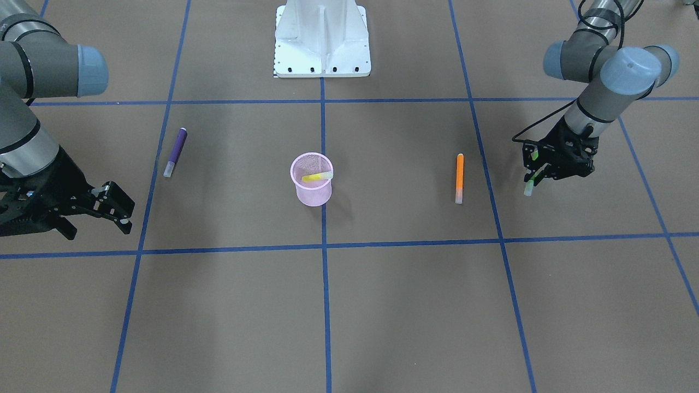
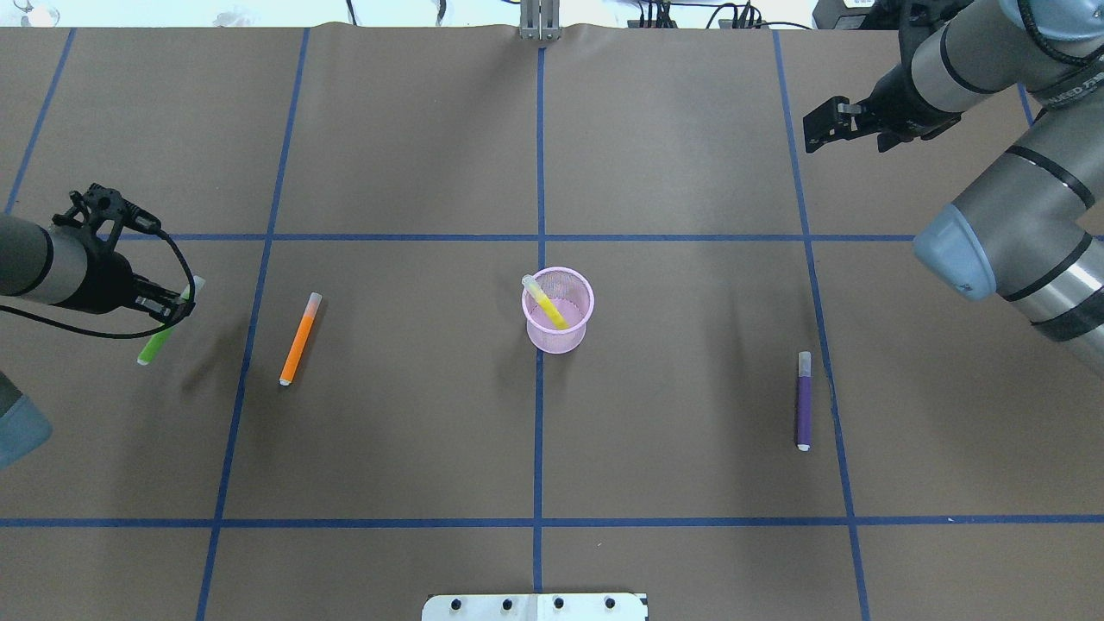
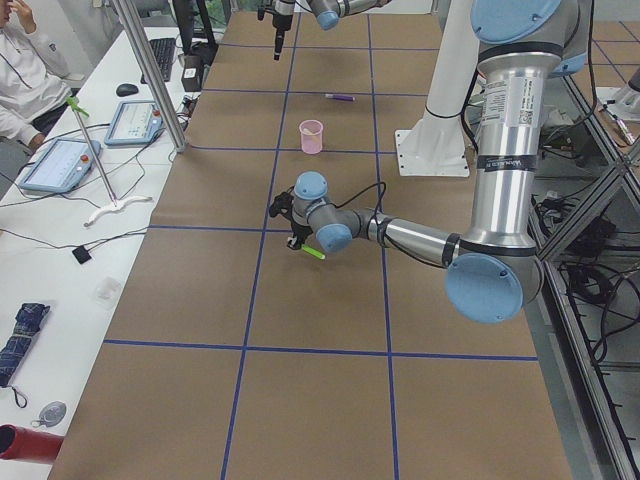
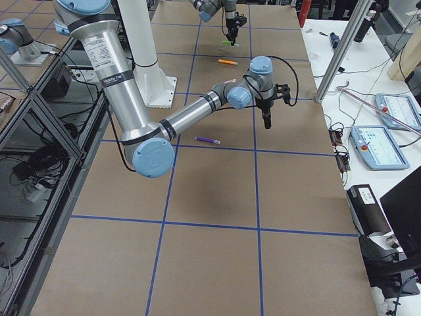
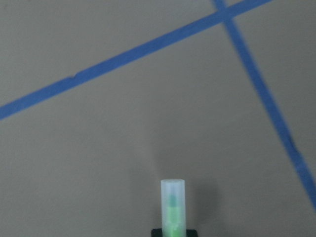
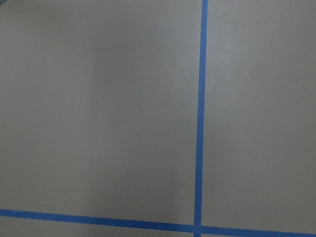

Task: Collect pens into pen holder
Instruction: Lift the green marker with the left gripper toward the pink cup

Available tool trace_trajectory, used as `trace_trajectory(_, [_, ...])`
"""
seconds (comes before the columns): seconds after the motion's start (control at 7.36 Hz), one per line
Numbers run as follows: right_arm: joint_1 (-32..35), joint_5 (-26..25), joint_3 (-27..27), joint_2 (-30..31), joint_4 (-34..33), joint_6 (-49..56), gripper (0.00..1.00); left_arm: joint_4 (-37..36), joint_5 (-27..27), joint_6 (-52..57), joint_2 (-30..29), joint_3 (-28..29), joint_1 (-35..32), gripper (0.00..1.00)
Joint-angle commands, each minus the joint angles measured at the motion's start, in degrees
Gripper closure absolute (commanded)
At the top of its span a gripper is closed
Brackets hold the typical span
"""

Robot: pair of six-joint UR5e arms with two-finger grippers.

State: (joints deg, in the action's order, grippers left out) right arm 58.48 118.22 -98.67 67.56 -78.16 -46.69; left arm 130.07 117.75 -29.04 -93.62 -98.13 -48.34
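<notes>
The pink mesh pen holder [image 1: 314,194] [image 2: 561,341] stands at the table's middle with the yellow pen [image 1: 317,176] [image 2: 545,302] leaning inside it. My left gripper [image 1: 538,169] [image 2: 172,306] is shut on the green pen [image 1: 528,186] [image 2: 153,347] [image 5: 173,207], held tilted just above the table, pale cap pointing forward. The orange pen [image 1: 459,178] [image 2: 300,338] lies flat between that gripper and the holder. The purple pen [image 1: 175,152] [image 2: 804,400] lies flat on the holder's other side. My right gripper [image 1: 112,210] [image 2: 824,128] is open and empty, far from the purple pen.
The brown table is marked with blue tape lines [image 2: 539,431]. The robot's white base [image 1: 322,41] stands at the table's edge. Monitors, tablets and an operator [image 3: 25,70] are beyond the far long edge.
</notes>
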Motion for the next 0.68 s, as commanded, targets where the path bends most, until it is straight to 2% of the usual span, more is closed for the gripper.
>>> trace_trajectory(0.0, [0.0, -0.3, 0.0, 0.2, 0.2, -0.1, 0.0, 6.3, -0.1, -0.6, -9.9, -0.8, 0.3, 1.0])
trace_trajectory(0.14, [0.0, -0.4, 0.1, 0.3, 0.2, 0.0, 0.0, 10.6, -0.1, -1.7, -11.9, -0.7, 1.1, 1.0])
trace_trajectory(0.41, [-0.1, -0.4, 0.2, 0.4, 0.3, 0.1, 0.0, 22.1, -1.4, -2.2, -21.4, 4.9, 4.9, 1.0])
trace_trajectory(0.54, [-0.1, -0.4, 0.2, 0.4, 0.3, 0.1, 0.0, 26.8, -5.3, -2.1, -25.9, 7.7, 8.7, 1.0])
